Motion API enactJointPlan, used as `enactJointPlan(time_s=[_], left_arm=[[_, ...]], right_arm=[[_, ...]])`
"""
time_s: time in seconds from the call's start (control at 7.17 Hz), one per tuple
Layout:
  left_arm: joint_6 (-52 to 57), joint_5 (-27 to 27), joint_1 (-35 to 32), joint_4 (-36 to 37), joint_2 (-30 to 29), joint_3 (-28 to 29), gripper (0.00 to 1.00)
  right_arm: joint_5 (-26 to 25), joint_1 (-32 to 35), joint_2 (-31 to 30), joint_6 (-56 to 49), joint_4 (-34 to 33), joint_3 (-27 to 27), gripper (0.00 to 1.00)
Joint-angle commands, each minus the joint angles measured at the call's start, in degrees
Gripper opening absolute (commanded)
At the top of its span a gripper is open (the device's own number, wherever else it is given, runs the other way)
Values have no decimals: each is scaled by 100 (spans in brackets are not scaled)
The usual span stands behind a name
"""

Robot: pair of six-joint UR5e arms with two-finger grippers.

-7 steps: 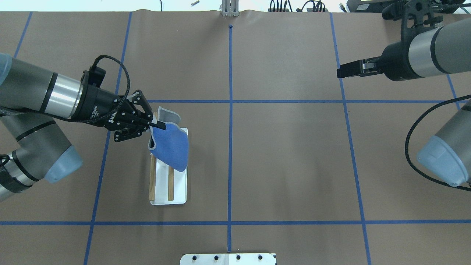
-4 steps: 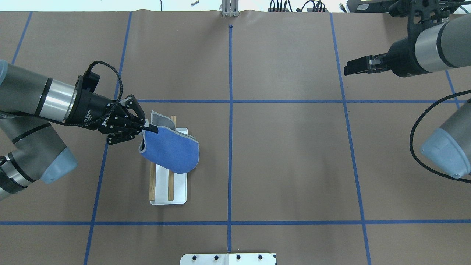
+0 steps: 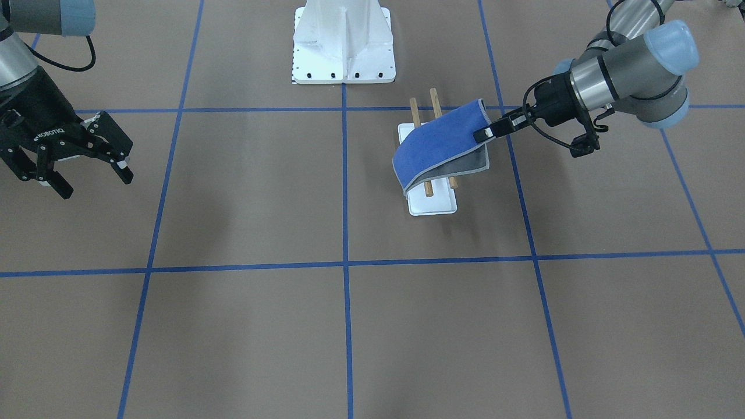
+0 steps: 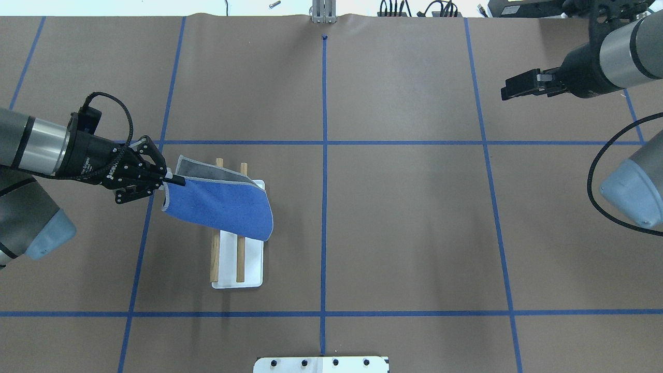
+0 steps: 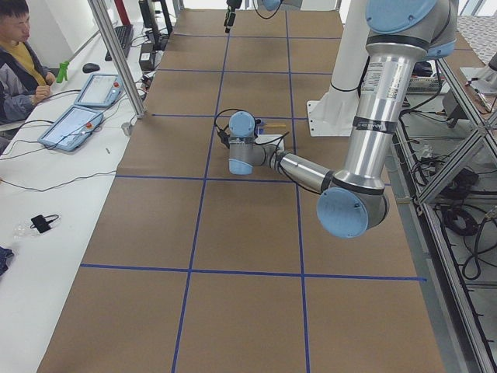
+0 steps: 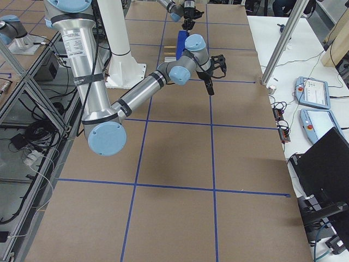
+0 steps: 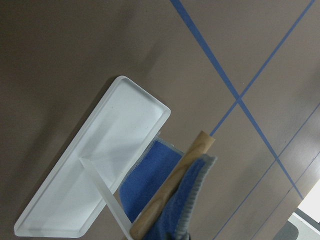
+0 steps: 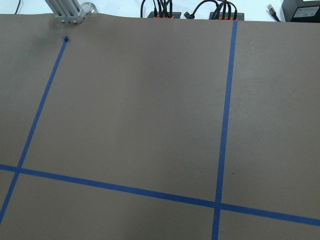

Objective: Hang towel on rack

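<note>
- Jaws on the left arm [image 4: 46, 150] are pinched on one hem corner of the towel [image 4: 222, 207]. The right jaws are spread, hold nothing, and sit well apart from the work.
- Towel lies blue face up across both dowels of the rack [image 4: 240, 259], on the end of the rack farther from the robot. A grey layer is folded under it.
- One end droops past the dowel nearer the desk [image 4: 404, 233] centre. The held end is stretched out beyond the other dowel, off the rack, on the left arm's side.
- Step in hand, as I judge it: settling the drape, then letting go.
- Do it well: bring the held corner down just outside the near dowel so both ends hang about evenly.
- Don't pull further outward, or the cloth could slide off the inner dowel.
- Go slowly. The rack looks light and a tug may shift it.
- Open only once the cloth is slack, then back straight out so the hem doesn't snag.
</note>
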Motion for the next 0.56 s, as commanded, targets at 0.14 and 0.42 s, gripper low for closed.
enactJointPlan(time_s=[0.14, 0.42], left_arm=[[0, 9, -25, -6, 76, 158, 0], [0, 26, -7, -67, 93, 359, 71]], right_arm=[[-1, 7, 14, 6, 0, -6, 100], [-1, 7, 14, 6, 0, -32, 100]])
